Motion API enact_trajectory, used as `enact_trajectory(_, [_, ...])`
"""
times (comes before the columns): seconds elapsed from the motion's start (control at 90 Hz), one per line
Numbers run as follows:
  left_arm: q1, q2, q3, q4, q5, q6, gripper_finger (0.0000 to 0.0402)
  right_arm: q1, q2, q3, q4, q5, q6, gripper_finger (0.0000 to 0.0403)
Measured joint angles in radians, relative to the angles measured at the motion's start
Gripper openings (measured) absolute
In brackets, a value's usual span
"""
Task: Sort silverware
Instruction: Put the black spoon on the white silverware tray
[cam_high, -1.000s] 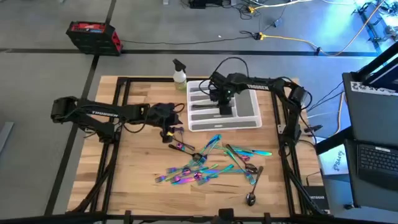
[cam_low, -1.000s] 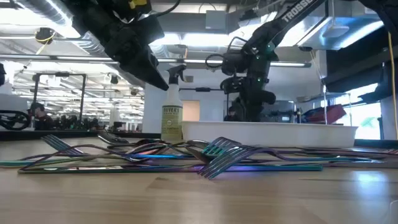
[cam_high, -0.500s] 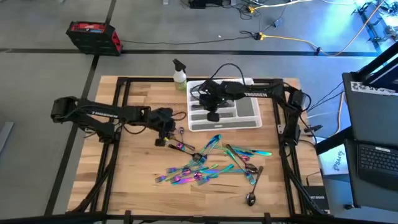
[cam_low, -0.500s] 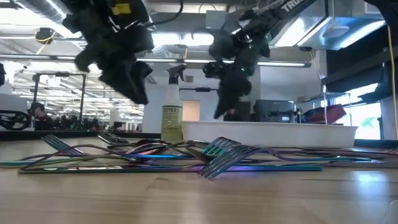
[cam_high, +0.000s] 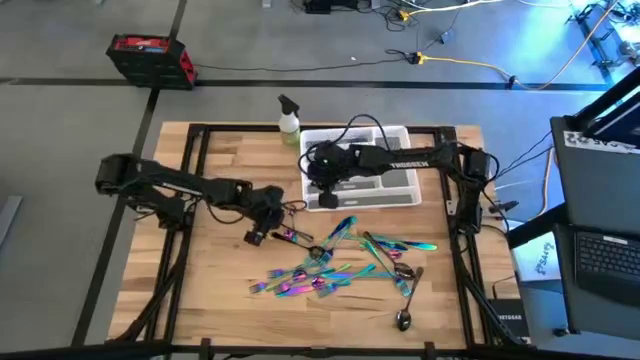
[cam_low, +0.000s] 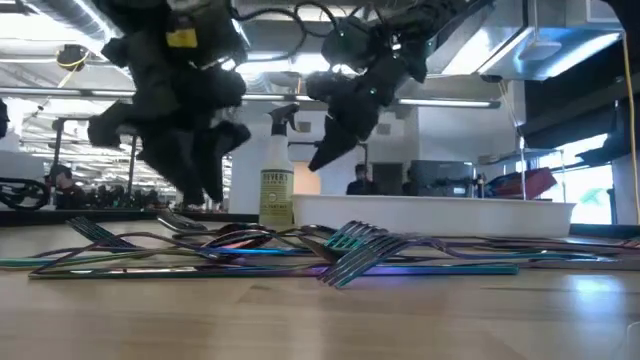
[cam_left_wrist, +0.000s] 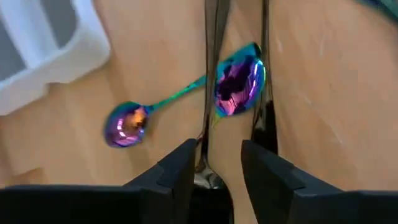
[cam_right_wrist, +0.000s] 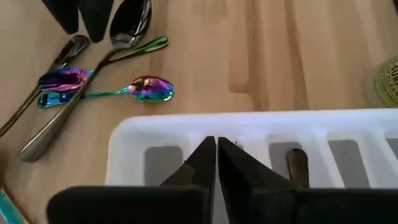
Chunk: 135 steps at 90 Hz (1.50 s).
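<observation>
Here the silverware (cam_high: 340, 262) lies mostly as a loose heap of rainbow-finished forks, spoons and knives on the wooden tabletop (cam_high: 220, 300), in front of the white compartmented tray (cam_high: 400, 180), with one darker spoon (cam_high: 404, 318) lying apart at the near edge of the heap. A few pieces sit away from the heap, just beside the tray's left front corner: the left wrist view shows two small rainbow spoons (cam_left_wrist: 239, 84) there, one with its teal handle running toward the other's bowl, and dark slim handles running between them. The left gripper (cam_high: 258, 228) hangs low over these outlying pieces, its fingers (cam_left_wrist: 180, 171) apart with a plain metal handle showing in the gap between them; whether they touch that handle cannot be told. The right gripper (cam_high: 322, 190) is over the tray's left front corner, its fingers (cam_right_wrist: 205, 155) pressed together with nothing between them; in the right wrist view the tray wall lies just beyond the tips, with one dark piece (cam_right_wrist: 297, 163) lying in a compartment. That same view shows the small spoons and a larger plain spoon (cam_right_wrist: 127, 22) on the wood past the tray. A spray bottle (cam_high: 288, 118) with yellowish liquid stands upright at the tray's back left corner. In the low view both arms hang above the heap with the bottle between them.
</observation>
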Motion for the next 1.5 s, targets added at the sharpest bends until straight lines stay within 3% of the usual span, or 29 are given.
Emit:
enact_trajectory(0.256, [-0.012,0.09,0.0,0.076,-0.031,-0.008,0.0112,0.031,0.0,0.0,-0.001,0.054,0.006,0.0001])
enact_trajectory(0.589, [-0.011,0.143,0.002,0.096,-0.045,-0.05,0.0062,0.03,0.0,0.0,-0.004,0.062,0.008,0.0001])
enact_trajectory(0.911, [-0.011,0.137,0.004,0.096,-0.052,-0.128,0.0006,0.029,-0.001,0.0,-0.004,0.062,0.014,0.0001])
enact_trajectory(1.133, [-0.012,0.085,0.005,0.081,-0.063,-0.228,0.0004,0.029,-0.017,0.0,-0.01,0.063,0.051,0.0001])
enact_trajectory(1.5, [-0.012,-0.023,0.005,0.085,-0.057,-0.289,0.0003,0.029,-0.153,0.0,-0.008,0.115,0.061,0.0001])
